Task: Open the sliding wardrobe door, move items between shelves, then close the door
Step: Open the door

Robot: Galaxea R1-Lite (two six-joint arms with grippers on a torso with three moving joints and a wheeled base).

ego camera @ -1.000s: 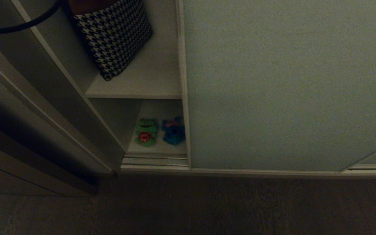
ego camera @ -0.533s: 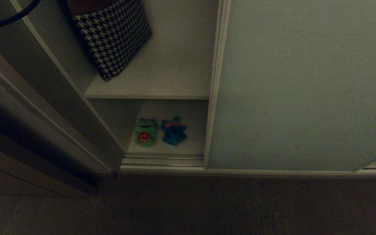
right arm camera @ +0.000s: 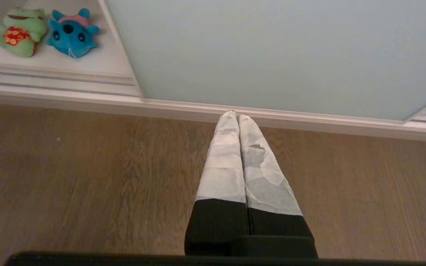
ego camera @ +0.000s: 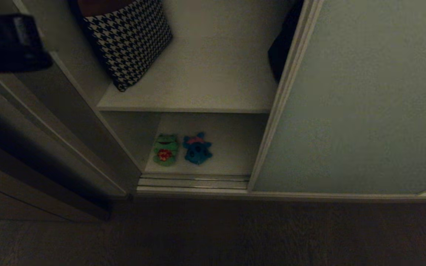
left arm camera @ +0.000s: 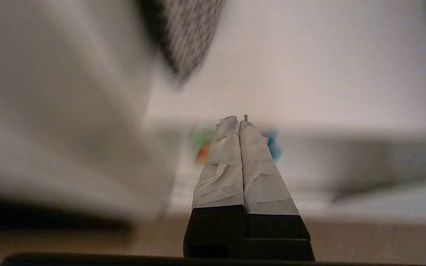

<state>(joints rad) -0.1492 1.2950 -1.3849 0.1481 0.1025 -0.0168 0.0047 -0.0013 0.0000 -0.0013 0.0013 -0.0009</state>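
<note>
The sliding wardrobe door (ego camera: pixel 364 103) stands partly open, its slim frame edge slanting across the opening. On the lower shelf (ego camera: pixel 231 155) a green frog (ego camera: pixel 165 149) and a teal-blue plush (ego camera: pixel 197 148) sit side by side, near the left wall. The upper shelf (ego camera: pixel 205 88) lies above them. My left gripper (left arm camera: pixel 239 120) is shut and empty, pointing towards the blurred frog (left arm camera: pixel 200 146) and teal plush (left arm camera: pixel 273 146). A dark part of my left arm (ego camera: pixel 9 42) shows at the upper left. My right gripper (right arm camera: pixel 234 116) is shut and empty, high over the floor before the door (right arm camera: pixel 272 51).
A black-and-white houndstooth cloth (ego camera: pixel 128 40) leans on the upper shelf's left side. A black bag (ego camera: pixel 285 48) shows behind the door's edge. The wardrobe's side panel (ego camera: pixel 87 122) bounds the opening on the left. Door tracks (ego camera: pixel 194 182) run along the wooden floor (ego camera: pixel 213 232).
The door has slid to the right, widening the opening and uncovering the black bag. A dark part of my left arm has come into the head view at the upper left.
</note>
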